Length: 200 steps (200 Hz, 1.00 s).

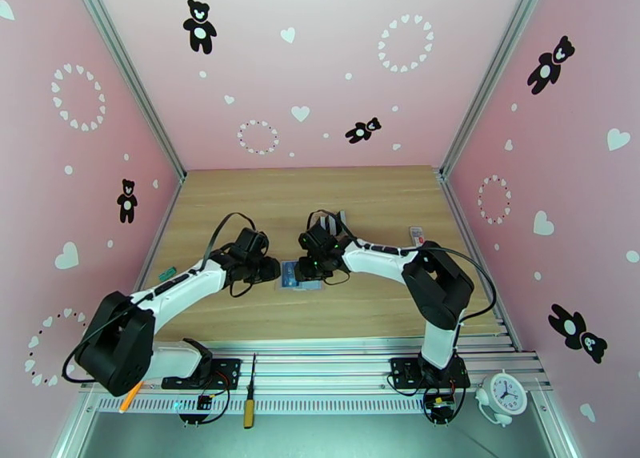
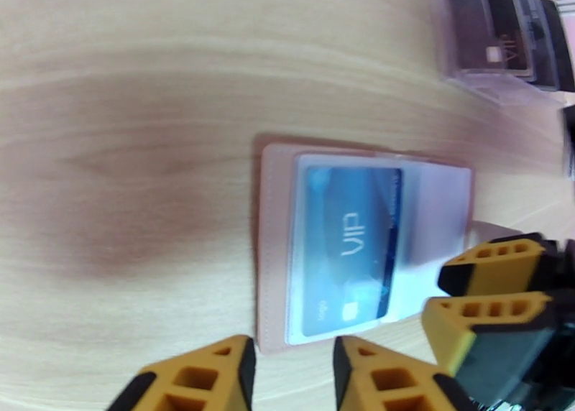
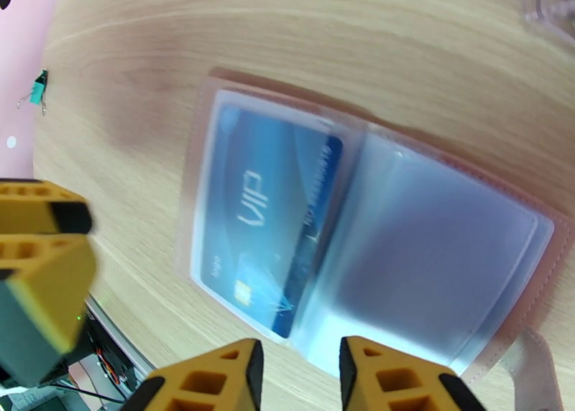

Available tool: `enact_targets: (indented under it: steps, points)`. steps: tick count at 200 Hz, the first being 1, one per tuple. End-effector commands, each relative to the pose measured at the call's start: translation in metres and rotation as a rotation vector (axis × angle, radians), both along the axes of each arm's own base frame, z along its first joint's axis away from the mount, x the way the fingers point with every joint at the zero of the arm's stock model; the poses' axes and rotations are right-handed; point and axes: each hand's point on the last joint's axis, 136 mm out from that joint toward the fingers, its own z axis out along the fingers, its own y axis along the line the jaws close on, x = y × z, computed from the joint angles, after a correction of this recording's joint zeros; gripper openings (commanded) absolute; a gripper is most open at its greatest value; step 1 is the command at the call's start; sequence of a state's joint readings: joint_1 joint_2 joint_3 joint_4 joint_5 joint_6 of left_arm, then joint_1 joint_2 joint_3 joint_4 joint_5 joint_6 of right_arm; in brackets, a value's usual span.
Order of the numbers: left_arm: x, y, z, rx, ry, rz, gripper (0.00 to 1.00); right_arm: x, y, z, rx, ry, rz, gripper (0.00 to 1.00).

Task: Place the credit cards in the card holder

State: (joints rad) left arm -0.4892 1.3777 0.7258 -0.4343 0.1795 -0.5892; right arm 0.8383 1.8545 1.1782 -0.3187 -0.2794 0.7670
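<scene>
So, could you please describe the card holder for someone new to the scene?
On the wooden table, look between the left gripper and right gripper. The card holder lies open there: tan-pink, with clear sleeves, one holding a blue VIP card, unlike the clear rack of upright cards.

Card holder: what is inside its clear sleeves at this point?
A blue card marked VIP sits in one sleeve of the open card holder. The neighbouring sleeve looks empty. Whatever lies behind the card or in sleeves beneath is covered.
</scene>
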Motion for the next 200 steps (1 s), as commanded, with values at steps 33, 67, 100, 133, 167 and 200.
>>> enact_targets:
  steps: [33,67,100,133,167,200]
  points:
    - [-0.006,-0.008,-0.02,-0.044,0.043,-0.001,0.32,0.006,0.015,-0.007,0.007,0.018,0.015,0.32]
    - [-0.009,-0.006,-0.03,-0.03,0.054,0.0,0.32,0.005,0.017,-0.015,0.001,0.032,0.017,0.31]
    - [-0.007,-0.005,-0.043,-0.008,0.069,0.0,0.32,0.004,0.02,-0.016,0.003,0.034,0.019,0.3]
    - [-0.006,-0.005,-0.048,-0.001,0.079,-0.001,0.31,0.002,0.026,-0.017,0.009,0.04,0.028,0.3]
    - [-0.004,-0.003,-0.046,0.014,0.074,-0.003,0.31,0.001,0.031,-0.021,0.01,0.051,0.031,0.3]
    - [-0.003,-0.002,-0.046,0.023,0.075,-0.003,0.3,0.001,0.035,-0.017,0.027,0.048,0.037,0.3]
